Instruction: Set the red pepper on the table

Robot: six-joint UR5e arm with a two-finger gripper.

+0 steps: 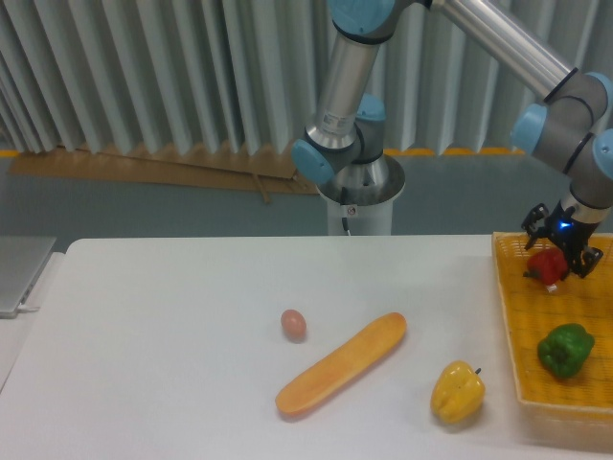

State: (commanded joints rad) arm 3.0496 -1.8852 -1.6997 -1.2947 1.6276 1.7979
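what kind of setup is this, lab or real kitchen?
Most likely a robotics lab test cell, not a kitchen. A pedestal-mounted arm works over a bare white table, with grey corrugated panels behind. The gripper is at a red pepper in a yellow basket.

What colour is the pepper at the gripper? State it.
Red pepper, glossy, at the gripper; fixed camera view.

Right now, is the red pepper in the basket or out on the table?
In the basket: the red pepper lies there at the claw, not on the table.
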